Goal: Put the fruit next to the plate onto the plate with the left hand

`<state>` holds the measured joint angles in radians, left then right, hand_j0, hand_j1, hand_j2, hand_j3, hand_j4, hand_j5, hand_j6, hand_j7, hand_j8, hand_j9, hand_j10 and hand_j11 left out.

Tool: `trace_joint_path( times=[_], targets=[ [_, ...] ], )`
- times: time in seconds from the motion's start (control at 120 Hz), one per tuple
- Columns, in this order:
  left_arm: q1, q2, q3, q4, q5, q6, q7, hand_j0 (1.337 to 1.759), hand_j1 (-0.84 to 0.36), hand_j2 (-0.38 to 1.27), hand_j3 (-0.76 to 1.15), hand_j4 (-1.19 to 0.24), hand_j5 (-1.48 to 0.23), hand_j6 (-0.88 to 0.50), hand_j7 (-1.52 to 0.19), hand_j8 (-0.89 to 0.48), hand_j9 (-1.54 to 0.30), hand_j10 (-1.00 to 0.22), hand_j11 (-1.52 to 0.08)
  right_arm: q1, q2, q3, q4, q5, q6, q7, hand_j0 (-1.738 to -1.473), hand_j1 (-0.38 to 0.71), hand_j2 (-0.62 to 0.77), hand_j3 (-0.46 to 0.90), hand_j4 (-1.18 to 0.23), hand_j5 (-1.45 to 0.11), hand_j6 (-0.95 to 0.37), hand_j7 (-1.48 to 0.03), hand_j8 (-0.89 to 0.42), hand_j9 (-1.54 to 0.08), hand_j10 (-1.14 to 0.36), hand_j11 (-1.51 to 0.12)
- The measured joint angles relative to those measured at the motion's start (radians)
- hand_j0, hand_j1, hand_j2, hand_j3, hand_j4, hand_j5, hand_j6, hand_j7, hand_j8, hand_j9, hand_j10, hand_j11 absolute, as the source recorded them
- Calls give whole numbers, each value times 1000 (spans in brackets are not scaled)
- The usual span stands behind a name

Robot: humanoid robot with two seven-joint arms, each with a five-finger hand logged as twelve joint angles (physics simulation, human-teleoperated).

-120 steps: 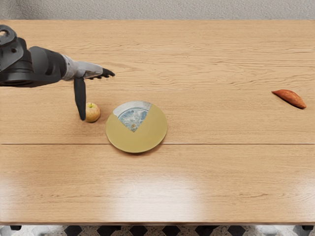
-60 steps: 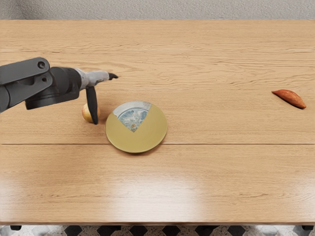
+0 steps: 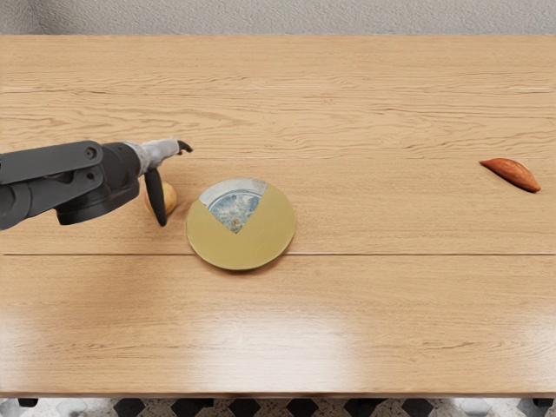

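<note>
Left hand [image 3: 155,161] is hovering over the apple [image 3: 170,198], which is sitting on the desk [image 3: 365,313] just left of the plate [image 3: 252,248]. Fingers [image 3: 156,196] are hanging spread, gripping nothing yet. I'd be closing around both sides before lifting.

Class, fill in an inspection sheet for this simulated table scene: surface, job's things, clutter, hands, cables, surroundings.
Surface: light wooden table, grain visible.
Job's things: small yellow apple just left of the round yellow plate with its grey-blue wedge; not on it.
Clutter: orange-red tapered vegetable near the right edge.
Grippers: left hand open at the apple, one dark finger hanging before it; contact unclear. Right hand not in view.
Cables: nothing seen.
Surroundings: grey strip beyond the far edge.
</note>
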<state>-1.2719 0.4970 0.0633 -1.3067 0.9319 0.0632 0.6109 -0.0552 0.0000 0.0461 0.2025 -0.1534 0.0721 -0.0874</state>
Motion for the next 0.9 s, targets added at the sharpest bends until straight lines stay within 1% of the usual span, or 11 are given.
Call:
trace_joint_path(
  times=[0.167, 0.4, 0.658, 0.775, 0.9],
  targets=[
    [5, 2, 28, 1, 0, 25, 0, 1658, 143, 37, 0, -176, -226, -178, -225, -177, -225, -176, -225, 0, 0, 0, 0, 0, 0, 0, -1658, -327, -4, 0, -19, -24, -19, -24, -18, -24, -18, -24],
    [22, 0, 38, 2, -1, 92, 0, 1658, 18, 58, 0, -280, -361, -281, -361, -281, -360, -280, -360, 0, 0, 0, 0, 0, 0, 0, -1658, -327, -4, 0, -19, -24, -19, -24, -18, -24, -18, -24],
    [29, -1, 49, 4, -1, 102, 0, 1658, -165, 89, 0, -432, -559, -433, -559, -433, -559, -432, -559, 0, 0, 0, 0, 0, 0, 0, -1658, -327, -4, 0, -19, -24, -19, -24, -18, -24, -18, -24],
    [29, -2, 64, 5, -1, 102, 0, 1658, -207, 96, 0, -467, -605, -468, -605, -468, -605, -467, -605, 0, 0, 0, 0, 0, 0, 0, -1658, -327, -4, 0, -19, -24, -19, -24, -18, -24, -18, -24],
    [29, -2, 69, 6, 1, 103, 0, 1657, -223, 109, 0, -499, -636, -476, -637, -458, -646, -493, -646, 0, 0, 0, 0, 0, 0, 0, -1658, -327, -4, 0, -19, -24, -19, -24, -19, -24, -19, -24]
  ],
)
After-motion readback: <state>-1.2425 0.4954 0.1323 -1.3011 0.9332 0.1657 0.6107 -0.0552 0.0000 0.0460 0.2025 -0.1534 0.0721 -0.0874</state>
